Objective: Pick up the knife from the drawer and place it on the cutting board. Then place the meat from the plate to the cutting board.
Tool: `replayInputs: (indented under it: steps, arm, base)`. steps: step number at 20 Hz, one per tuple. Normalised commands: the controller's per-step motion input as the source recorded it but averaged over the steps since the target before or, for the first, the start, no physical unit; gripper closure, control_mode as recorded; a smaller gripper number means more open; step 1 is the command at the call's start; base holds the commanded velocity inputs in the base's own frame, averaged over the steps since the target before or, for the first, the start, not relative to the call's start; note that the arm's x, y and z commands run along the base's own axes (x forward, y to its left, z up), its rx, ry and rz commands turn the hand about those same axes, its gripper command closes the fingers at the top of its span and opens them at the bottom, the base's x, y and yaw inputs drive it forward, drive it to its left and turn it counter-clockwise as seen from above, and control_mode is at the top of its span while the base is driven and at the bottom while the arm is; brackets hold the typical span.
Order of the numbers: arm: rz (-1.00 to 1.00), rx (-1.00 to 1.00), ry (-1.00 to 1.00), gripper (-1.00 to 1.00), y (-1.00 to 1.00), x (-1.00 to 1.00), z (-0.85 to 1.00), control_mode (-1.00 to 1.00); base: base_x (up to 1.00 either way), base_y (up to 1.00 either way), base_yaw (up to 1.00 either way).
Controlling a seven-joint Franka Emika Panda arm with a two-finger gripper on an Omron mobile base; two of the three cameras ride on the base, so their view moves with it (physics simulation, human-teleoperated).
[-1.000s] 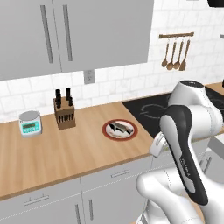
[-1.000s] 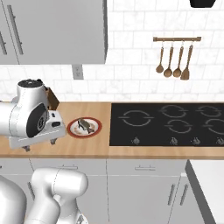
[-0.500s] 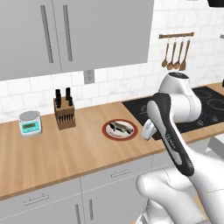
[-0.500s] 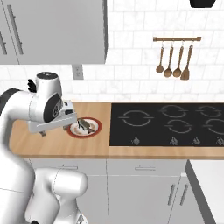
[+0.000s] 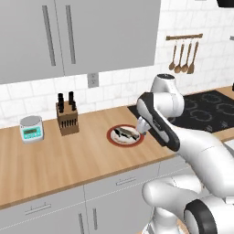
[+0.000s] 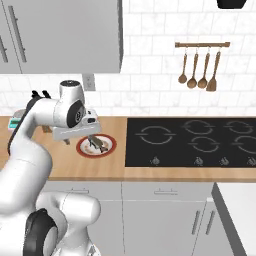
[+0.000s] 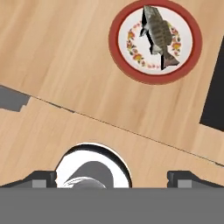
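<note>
Arm: bent forward over the wooden counter [image 5: 68, 155], hand pointing down short of the plate.
Gripper [image 7: 112, 177]: fingers spread wide, holding nothing.
Plate [image 7: 192, 48]: on the counter just left of the stove [image 6: 195, 142].
Meat [image 7: 158, 34]: lying on the plate, possibly fish-shaped.

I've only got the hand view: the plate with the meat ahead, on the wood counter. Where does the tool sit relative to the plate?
Observer: From the right base view, the tool hovers high above counter level, well short of the plate, apart from the meat.
Operator: Is any drawer open?
Observer: In the left base view the drawer fronts under the counter sit flush, shut.
Operator: Anything else near the plate?
Observer: A knife block and a small scale stand further along the counter, apart from the plate.
</note>
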Motion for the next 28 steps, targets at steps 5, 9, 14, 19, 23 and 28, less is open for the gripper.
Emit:
replayInputs:
  steps: [5,9,14,19,23,28]
  arm:
    - [-0.02,0.01,0.02,-1.0,0.0,1.0,-0.57,-1.0]
    - [0.0,0.0,0.0,-1.0,0.0,0.82,-0.41,-1.0]
    - [0.02,0.0,0.0,-1.0,0.02,0.53,-0.24,-1.0]
    - [0.03,0.0,0.0,-1.0,0.09,0.32,-0.3,-1.0]
    - [0.06,0.0,0.0,-1.0,0.11,0.37,-0.37,-1.0]
    - [0.06,0.0,0.0,-1.0,0.08,0.38,-0.32,-1.0]
  base:
    - [0.0,0.0,0.0]
    - [0.0,0.0,0.0]
    - [0.0,0.0,0.0]
    - [0.0,0.0,0.0]
    - [0.0,0.0,0.0]
    - [0.0,0.0,0.0]
